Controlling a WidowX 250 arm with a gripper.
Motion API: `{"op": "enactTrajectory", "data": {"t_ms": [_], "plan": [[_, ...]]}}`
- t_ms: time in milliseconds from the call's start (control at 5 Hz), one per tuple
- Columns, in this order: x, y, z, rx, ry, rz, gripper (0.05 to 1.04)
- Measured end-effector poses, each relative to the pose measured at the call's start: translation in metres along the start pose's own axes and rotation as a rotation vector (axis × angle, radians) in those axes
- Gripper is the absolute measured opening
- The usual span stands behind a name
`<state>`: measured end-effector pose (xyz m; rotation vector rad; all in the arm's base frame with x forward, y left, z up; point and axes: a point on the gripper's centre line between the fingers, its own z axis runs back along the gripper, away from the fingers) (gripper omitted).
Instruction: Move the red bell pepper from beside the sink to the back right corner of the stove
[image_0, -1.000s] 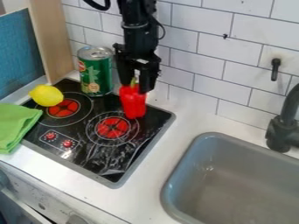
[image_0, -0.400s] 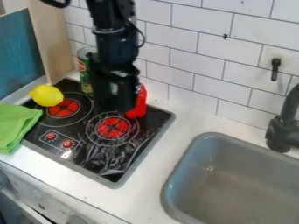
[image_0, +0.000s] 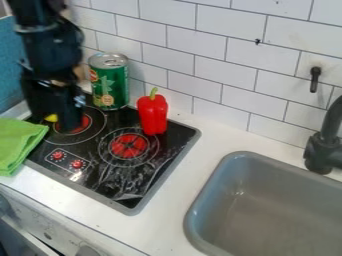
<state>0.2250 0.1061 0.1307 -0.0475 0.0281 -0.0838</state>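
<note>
Tool (image_0: 55, 123) hangs low, partly hiding the lemon (image_0: 51, 118).

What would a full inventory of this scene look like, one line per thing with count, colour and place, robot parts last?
Pepper: one, red with green stem, hob's back right
Can: one, green, hob's back
Yellow object: one, mostly hidden at the gripper
Cloth: one, green, left of hob
Hob: one, black, left of sink
Sink: one, grey, lower right
Tap: one, black, right edge
Wall fixture: one, black, above sink
Tiled wall: one, white, behind
Counter: one, white, around hob and sink
Panel: one, blue, far left
Arm: one, black, upper left
Gripper: one, black, over hob's left
</note>
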Motion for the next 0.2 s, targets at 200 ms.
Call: {"op": "enactTrajectory", "data": {"t_ms": [200], "plan": [[-0.0126, 0.0179, 0.007, 0.013, -0.025, 0.001, 1.003]]}}
